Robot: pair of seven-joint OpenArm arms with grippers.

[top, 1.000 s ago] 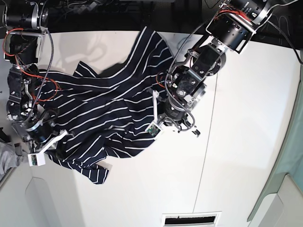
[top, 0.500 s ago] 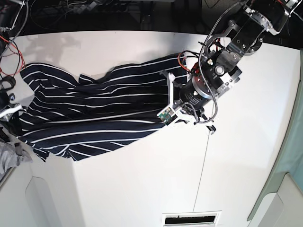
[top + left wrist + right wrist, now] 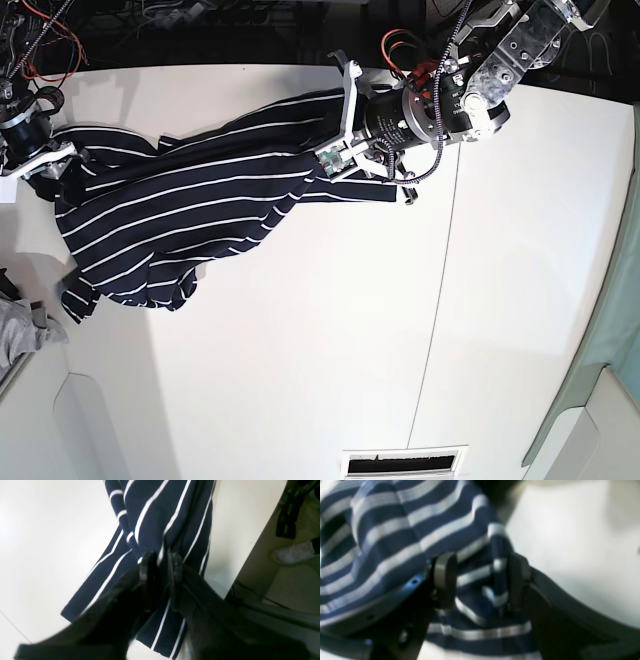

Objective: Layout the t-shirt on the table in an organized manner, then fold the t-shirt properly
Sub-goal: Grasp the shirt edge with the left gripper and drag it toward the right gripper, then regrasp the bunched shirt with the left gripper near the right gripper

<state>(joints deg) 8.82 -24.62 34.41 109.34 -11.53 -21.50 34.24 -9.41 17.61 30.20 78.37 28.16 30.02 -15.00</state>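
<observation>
The t-shirt [image 3: 190, 200], dark navy with thin white stripes, is seen stretched across the far part of the white table [image 3: 300, 380] between the two grippers, its lower folds sagging toward the near-left edge. In the left wrist view, the left gripper [image 3: 161, 557] is seen with its jaws narrowly parted, a bunched fold of the striped fabric [image 3: 160, 517] lying between them; whether the fold is pinched or merely resting there cannot be told. In the right wrist view, the right gripper [image 3: 480, 580] is seen with its jaws standing wide, striped fabric [image 3: 395, 535] gathered loosely between the pads and spilling over the left pad [image 3: 443, 577]. A grey cloth [image 3: 20, 335] is noted at the table's left edge, below the right arm. No legible brand, label or writing is found on the shirt or the grippers.
</observation>
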